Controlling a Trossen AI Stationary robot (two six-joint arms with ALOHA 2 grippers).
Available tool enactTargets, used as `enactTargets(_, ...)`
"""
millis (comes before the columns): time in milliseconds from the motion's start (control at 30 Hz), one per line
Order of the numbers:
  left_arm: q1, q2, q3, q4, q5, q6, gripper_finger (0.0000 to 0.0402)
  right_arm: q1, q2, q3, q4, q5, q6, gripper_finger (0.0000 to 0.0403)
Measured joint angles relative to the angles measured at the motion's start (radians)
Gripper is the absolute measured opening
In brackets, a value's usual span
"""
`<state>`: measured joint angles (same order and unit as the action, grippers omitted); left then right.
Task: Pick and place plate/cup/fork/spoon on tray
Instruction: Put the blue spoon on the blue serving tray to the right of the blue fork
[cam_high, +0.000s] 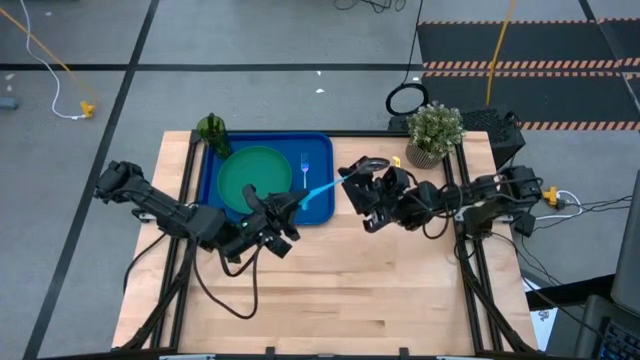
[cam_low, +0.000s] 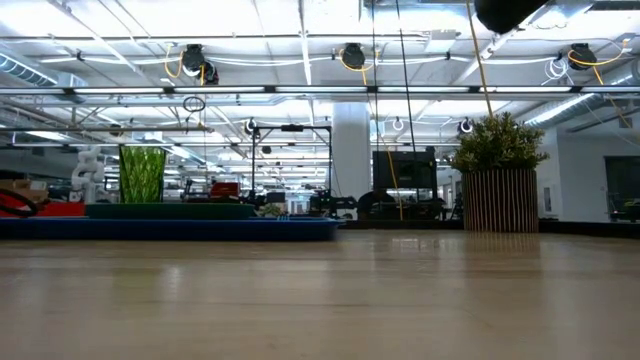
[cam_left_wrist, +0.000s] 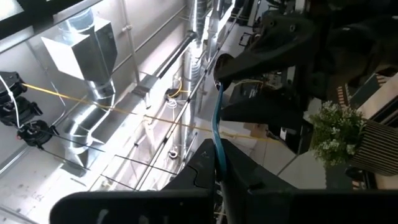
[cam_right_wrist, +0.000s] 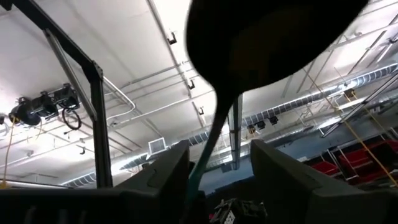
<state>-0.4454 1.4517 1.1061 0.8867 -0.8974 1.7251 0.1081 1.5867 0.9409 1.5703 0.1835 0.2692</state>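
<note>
Overhead, I see the big bright-blue rectangular plastic tray (cam_high: 318, 210) at the far left of the table, already carrying the large round green plastic plate (cam_high: 254, 180), the slim pale fork (cam_high: 304, 168) just right of it, and the small dark-green translucent cup (cam_high: 212, 130) at its far left corner. The spoon with the light-blue handle (cam_high: 320, 188) hangs in the air above the tray's right edge, stretched between both arms. My left gripper (cam_high: 292, 205) is clamped tight on the handle's near end; my right gripper (cam_high: 352, 180) meets the other end, and I judge this a hand-over so the spoon can be re-gripped for laying down.

From table height, tray (cam_low: 170, 228), cup (cam_low: 142, 173) and the potted plant (cam_low: 497, 170) stand on the wood, so the spoon is well clear of it.

From the left wrist, the blue handle (cam_left_wrist: 216, 134) rises from my closed fingers toward the right gripper's dark body.

From the right wrist, the spoon's dark bowl (cam_right_wrist: 273, 37) looms close, its handle running down between my right fingers (cam_right_wrist: 283, 171), which stand wide on either side and do not visibly touch it.
</note>
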Motion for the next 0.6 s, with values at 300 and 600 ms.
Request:
enactTargets(300,0.0,0.0,0.0,-0.003,0.0,-0.017,0.0004,-0.005,-0.008,0.0,0.0,0.001,-0.004,0.0097)
enactTargets(600,0.0,0.001,0.0,-0.007,-0.002,-0.034,0.0009,-0.004,-0.022,0.0,0.0,-0.002,-0.028,0.0052)
